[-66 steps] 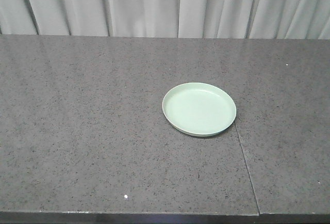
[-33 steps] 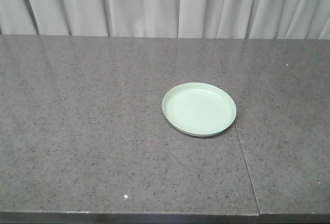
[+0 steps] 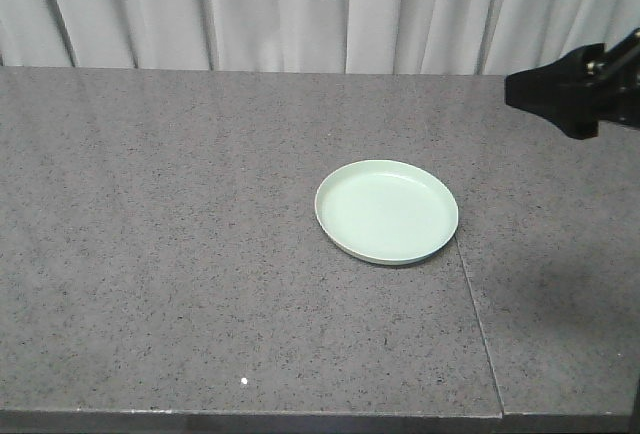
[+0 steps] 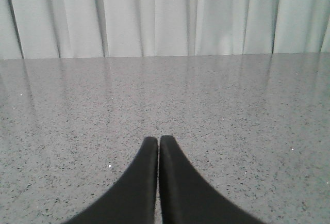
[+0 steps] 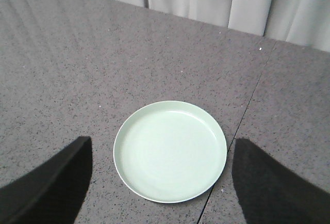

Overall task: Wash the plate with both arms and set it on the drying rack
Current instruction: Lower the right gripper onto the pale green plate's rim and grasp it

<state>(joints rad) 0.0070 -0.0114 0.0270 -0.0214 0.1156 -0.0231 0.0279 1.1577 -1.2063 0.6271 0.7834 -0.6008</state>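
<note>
A round pale mint-green plate with a low rim lies flat and upright on the dark grey speckled stone counter, its right edge just at a thin seam in the slab. The right arm's black hand hangs above it with its fingers spread wide to either side. I'd say it sits that way to drop over the rim for a pick-up. The left arm's black hand is pinched together on nothing and aimed at bare counter and the pale pleated curtain, probably waiting its turn. No drying rack shows from any angle.
</note>
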